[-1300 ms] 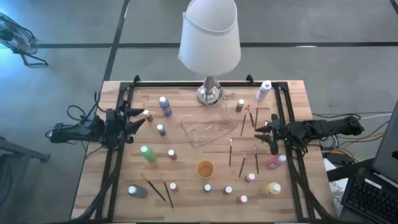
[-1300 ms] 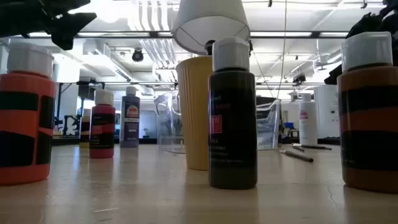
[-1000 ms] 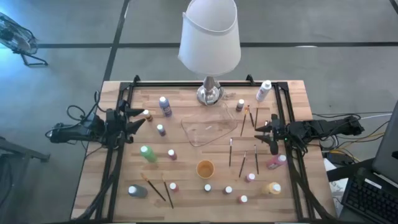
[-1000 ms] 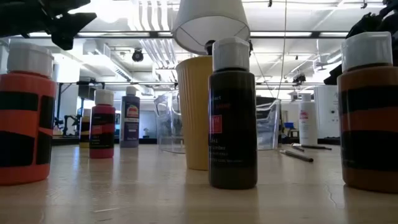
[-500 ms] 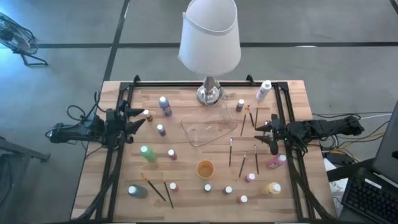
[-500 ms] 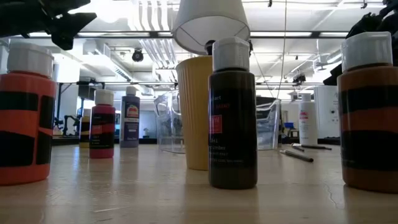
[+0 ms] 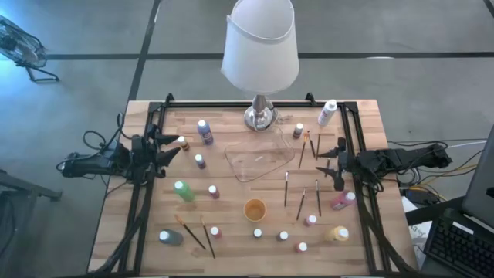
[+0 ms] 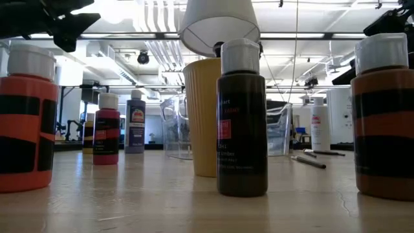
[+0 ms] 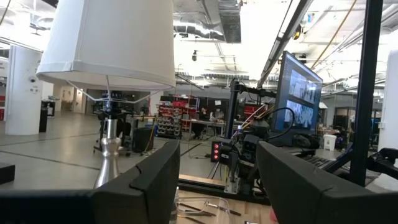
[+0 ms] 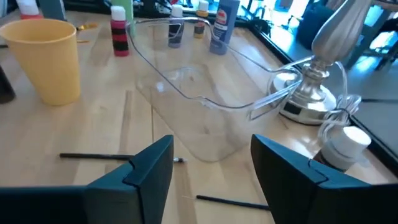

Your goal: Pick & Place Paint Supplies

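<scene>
Clear plastic tray (image 7: pixel 258 161) at table centre, in front of lamp (image 7: pixel 260 46); appears empty, likely the drop-off for supplies, hence central within reach of both arms.
Paint bottles (image 7: pixel 184 191) scattered all round tray, standing upright; none gathered yet.
Brushes (image 7: pixel 286 188) lying flat just right of tray; another pair (image 7: pixel 197 234) front-left of tray.
Orange cup (image 7: pixel 255 209) just in front of tray.
Right gripper (image 7: pixel 333 163) right of tray, above brushes; fingers (image 10: pixel 149 165) apart, holding nothing, opening wider.
Left gripper (image 7: pixel 171 144) left of tray, jaws wide apart, empty, waiting.
</scene>
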Robot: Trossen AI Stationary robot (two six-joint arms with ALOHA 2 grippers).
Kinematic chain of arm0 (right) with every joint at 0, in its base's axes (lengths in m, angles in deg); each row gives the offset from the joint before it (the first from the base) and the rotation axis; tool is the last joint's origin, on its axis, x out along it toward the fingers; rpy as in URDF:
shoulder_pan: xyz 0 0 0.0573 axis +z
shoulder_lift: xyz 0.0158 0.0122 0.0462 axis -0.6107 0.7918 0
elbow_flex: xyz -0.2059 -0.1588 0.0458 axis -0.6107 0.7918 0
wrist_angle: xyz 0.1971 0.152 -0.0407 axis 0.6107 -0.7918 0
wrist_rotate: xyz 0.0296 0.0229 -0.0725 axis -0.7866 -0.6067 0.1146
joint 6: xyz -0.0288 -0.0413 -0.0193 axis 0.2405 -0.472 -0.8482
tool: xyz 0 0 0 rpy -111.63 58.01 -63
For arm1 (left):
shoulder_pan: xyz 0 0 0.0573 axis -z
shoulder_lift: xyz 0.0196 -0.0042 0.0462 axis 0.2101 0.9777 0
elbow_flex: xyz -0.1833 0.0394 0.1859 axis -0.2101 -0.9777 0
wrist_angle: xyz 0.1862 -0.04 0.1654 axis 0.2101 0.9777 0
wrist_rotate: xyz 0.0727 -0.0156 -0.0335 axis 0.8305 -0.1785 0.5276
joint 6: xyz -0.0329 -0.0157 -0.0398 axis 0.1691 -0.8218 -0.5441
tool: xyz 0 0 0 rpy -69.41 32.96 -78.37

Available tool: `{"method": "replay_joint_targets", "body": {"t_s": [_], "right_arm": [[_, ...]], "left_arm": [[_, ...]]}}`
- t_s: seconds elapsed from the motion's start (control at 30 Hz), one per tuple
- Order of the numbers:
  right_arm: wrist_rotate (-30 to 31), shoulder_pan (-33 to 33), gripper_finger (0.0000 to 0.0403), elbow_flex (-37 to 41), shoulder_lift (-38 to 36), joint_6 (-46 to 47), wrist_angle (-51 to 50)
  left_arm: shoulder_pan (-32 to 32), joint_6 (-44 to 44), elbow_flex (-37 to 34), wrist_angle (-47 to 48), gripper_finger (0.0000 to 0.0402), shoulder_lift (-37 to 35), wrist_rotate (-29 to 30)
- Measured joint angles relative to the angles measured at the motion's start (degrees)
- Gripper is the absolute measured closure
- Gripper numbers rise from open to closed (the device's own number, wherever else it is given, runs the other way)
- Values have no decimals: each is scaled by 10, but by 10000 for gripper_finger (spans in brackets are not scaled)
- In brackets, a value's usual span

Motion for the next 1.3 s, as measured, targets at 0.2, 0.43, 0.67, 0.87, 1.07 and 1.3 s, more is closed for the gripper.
{"method": "replay_joint_targets", "body": {"t_s": [0.2,0.43,0.67,0.87,1.07,1.3], "right_arm": [[32,0,181,0,1,-18,25],[34,0,168,0,4,-74,227],[34,0,150,0,4,-116,524],[34,0,134,-4,9,-201,729],[226,0,118,-86,47,-233,596],[418,0,98,-192,136,-194,401]], "left_arm": [[0,0,0,0,183,0,0],[0,0,0,0,183,0,0],[0,0,0,0,183,0,0],[0,0,0,0,183,0,0],[0,0,0,0,183,0,0],[0,0,0,0,183,0,0]]}}
